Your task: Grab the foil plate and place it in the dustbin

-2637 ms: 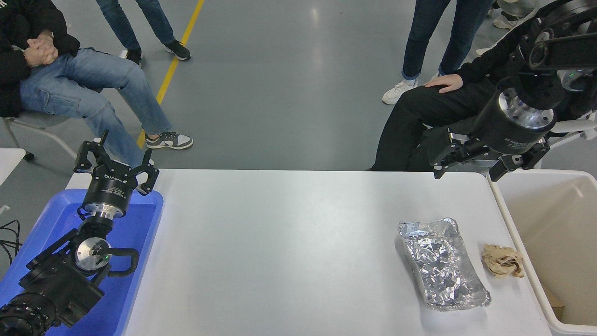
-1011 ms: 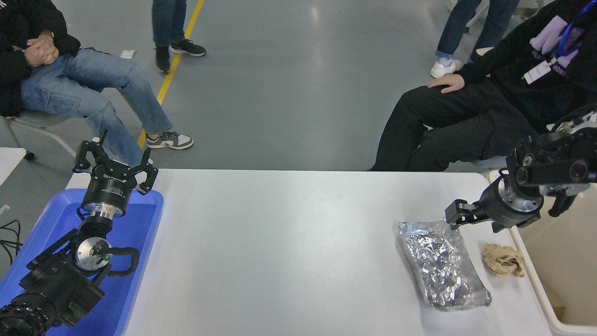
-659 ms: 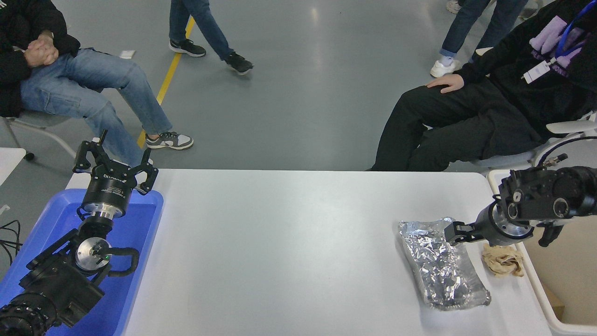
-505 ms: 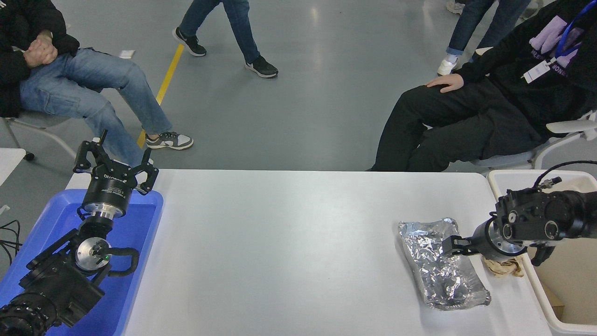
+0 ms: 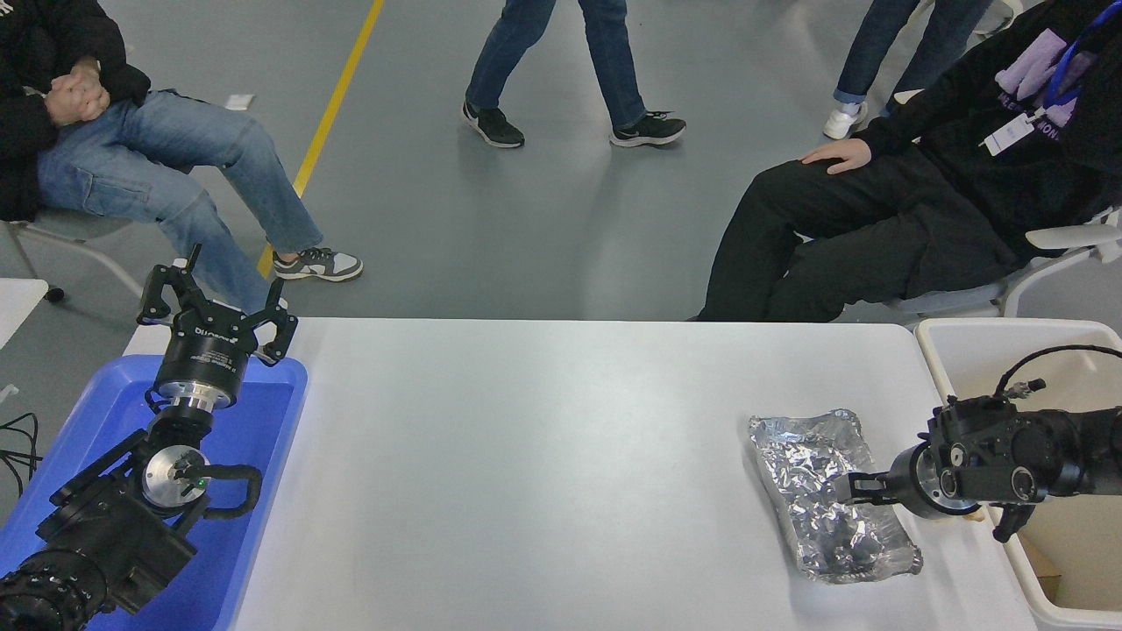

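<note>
The foil plate (image 5: pixel 820 491) is a shiny, crinkled silver tray lying on the white table (image 5: pixel 526 456) at the right, long side running away from me. My right gripper (image 5: pixel 852 491) comes in from the right edge, low over the table, at the plate's right rim about halfway along it. Its jaws stand wide apart at that rim, and I see nothing gripped. The dustbin (image 5: pixel 969 331) is a large cream bin with a white rim, right of the table; my right arm lies across it. My left gripper (image 5: pixel 215 302) is open and parked at the lower left.
A bright blue tub (image 5: pixel 254 456) sits under the left arm at the table's left end. The brown paper wad is almost wholly hidden behind my right wrist. People sit beyond the far left (image 5: pixel 131 149) and far right (image 5: pixel 877 219) corners; another person walks past (image 5: pixel 570 79).
My right arm has come down from high above the bin to table height, and the gripper has slid along the plate's right rim towards me. A person has walked rightwards across the floor. The plate has not moved.
</note>
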